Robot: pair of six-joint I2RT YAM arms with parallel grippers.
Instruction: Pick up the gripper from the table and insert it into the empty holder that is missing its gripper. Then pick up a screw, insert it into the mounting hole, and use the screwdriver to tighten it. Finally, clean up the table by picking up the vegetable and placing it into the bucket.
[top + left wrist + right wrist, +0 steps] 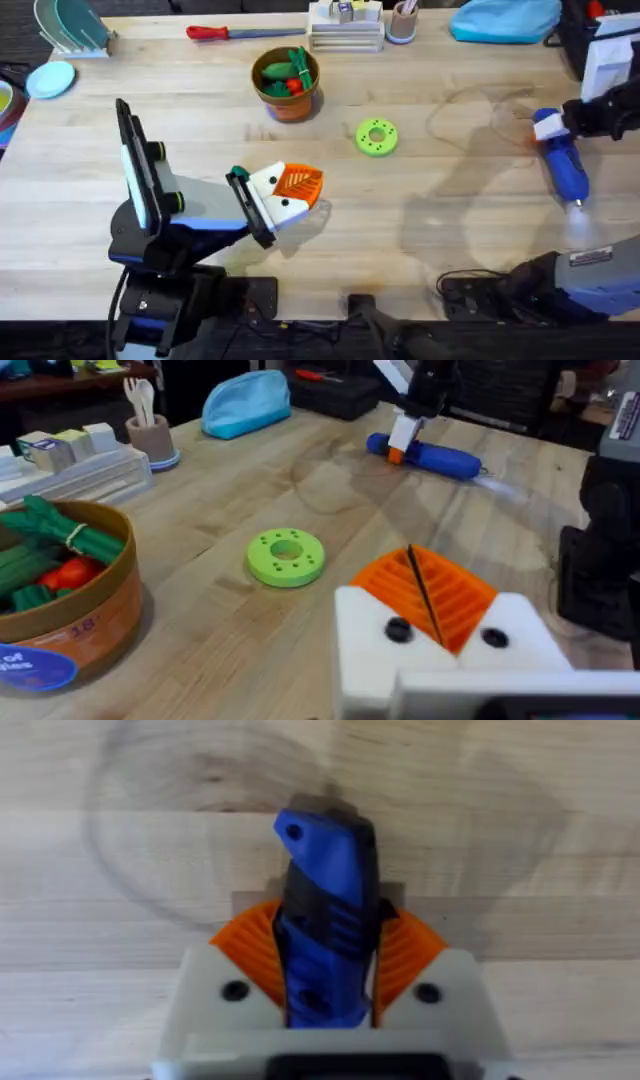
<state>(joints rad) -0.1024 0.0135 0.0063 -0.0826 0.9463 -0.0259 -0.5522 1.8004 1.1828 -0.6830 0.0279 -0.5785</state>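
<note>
Two grippers are busy over a pale, grainy wooden table. On the far right, the right gripper, white blocks with ribbed orange pads, is pinching the bright blue pen-shaped plastic screwdriver between its fingers, the black grip band squeezed right in the middle. The screwdriver lies low over the table's right side, its tip pointing toward the near edge. The left gripper sits near the table's centre, its ribbed orange pads pressed together with just a thin dark seam between them, nothing held. Just beyond it lies a flat lime-green ring-shaped disc, matte, with small holes around its face. Farther back stands the round brown-orange bucket, smooth-walled, with green and red toy produce inside. A long red-handled tool rests along the far edge.
</note>
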